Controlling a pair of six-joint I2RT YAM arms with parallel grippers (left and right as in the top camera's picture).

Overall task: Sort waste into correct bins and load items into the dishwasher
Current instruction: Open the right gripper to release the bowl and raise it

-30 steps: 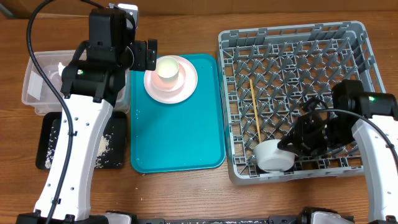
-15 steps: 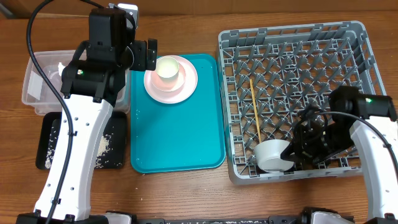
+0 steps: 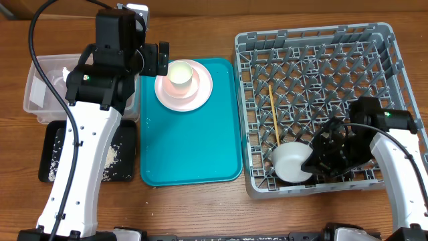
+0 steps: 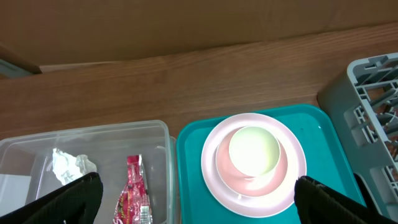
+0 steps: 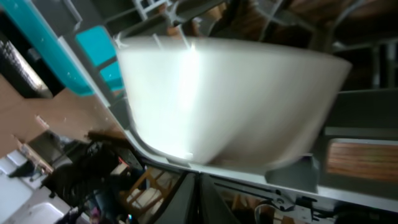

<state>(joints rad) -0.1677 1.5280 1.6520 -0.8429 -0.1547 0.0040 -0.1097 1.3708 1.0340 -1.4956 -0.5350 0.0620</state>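
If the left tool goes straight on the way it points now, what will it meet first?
Most likely the pink plate with the cup on it, on the teal tray. The open left tool aims near its left edge; depth is unclear.

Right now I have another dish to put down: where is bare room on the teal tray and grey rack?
The teal tray is bare from the pink plate to its near edge. The grey rack is free right of the chopstick across its far rows. Its near edge is crowded by the white bowl and right gripper.
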